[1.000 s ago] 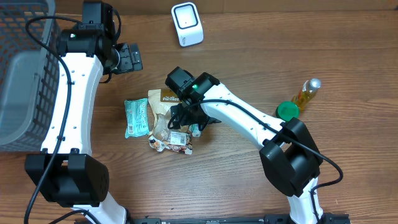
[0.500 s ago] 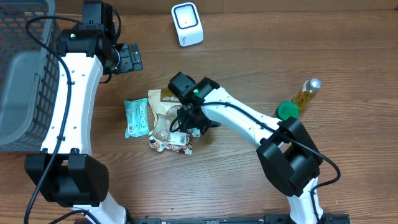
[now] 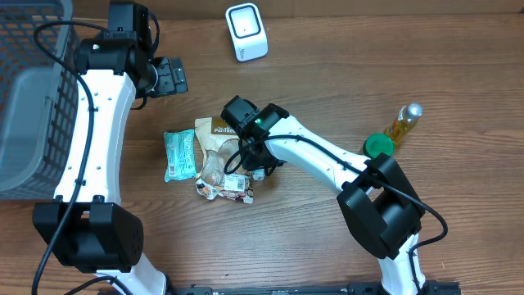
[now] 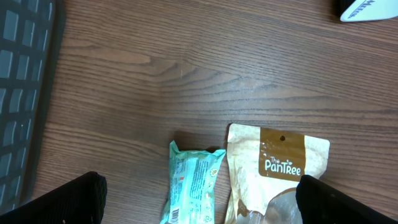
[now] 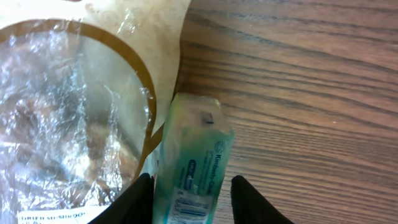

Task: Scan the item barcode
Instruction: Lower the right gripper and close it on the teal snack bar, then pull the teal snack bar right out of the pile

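Note:
A small teal tissue pack [image 5: 189,155] with a barcode label lies on the wood beside a clear-window pouch [image 5: 68,93]. My right gripper [image 5: 193,190] straddles the pack. Its left finger is against the pack and a narrow gap shows at the right finger. In the overhead view the right gripper [image 3: 255,166] hides most of the pack. The white scanner [image 3: 246,31] stands at the table's far edge, its corner showing as the scanner [image 4: 367,7] in the left wrist view. My left gripper [image 3: 169,75] hangs wide open and empty; the left gripper [image 4: 202,202] looks down on two packets.
A teal packet [image 3: 179,154] lies beside the PanTree pouch [image 3: 214,135], and a label is on the pouch's lower part. A dark wire basket [image 3: 33,90] fills the left side. At the right a green lid [image 3: 378,146] sits next to a yellow bottle [image 3: 405,121].
The right gripper's jaws have narrowed from wide open to close around the tissue pack, and the wrist has shifted slightly. The left arm has not moved.

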You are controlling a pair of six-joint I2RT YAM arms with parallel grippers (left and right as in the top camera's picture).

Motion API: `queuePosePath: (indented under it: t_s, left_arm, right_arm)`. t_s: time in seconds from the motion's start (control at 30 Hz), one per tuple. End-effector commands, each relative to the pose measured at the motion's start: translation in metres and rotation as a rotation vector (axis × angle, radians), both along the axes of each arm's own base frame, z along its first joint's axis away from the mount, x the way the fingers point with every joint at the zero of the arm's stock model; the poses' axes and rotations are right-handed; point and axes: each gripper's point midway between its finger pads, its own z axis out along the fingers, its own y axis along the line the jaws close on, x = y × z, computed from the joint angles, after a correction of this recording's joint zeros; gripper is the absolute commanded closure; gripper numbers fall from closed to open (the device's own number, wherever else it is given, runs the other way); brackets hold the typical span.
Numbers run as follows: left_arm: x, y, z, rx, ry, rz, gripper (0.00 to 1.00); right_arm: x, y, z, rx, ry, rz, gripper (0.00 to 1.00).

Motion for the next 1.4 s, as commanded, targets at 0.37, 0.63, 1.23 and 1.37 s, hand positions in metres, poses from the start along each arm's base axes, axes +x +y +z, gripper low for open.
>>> queuePosePath:
  t_s: [0.37,0.63,1.23,1.37]
  left_arm:
    - [0.001,-0.003,0.007,-0.004,-0.020,-0.004,0.00]
    - [0.001,-0.003,0.007,-0.004,-0.020,-0.004,0.00]
    - [0.001,-0.003,0.007,-0.004,-0.020,-0.004,0.01]
    - [0.001,-0.003,0.007,-0.004,-0.020,-0.004,0.01]
  right_arm:
    - [0.005,-0.004,0.006,-0.012,-0.036,-0.010,0.74]
    - [0.012,-0.013,0.007,-0.049,-0.063,-0.015,0.79]
    - [0.040,-0.088,0.028,-0.277,-0.112,-0.111,0.74]
    - [0.041,-0.087,0.028,-0.274,-0.115,-0.112,0.74]
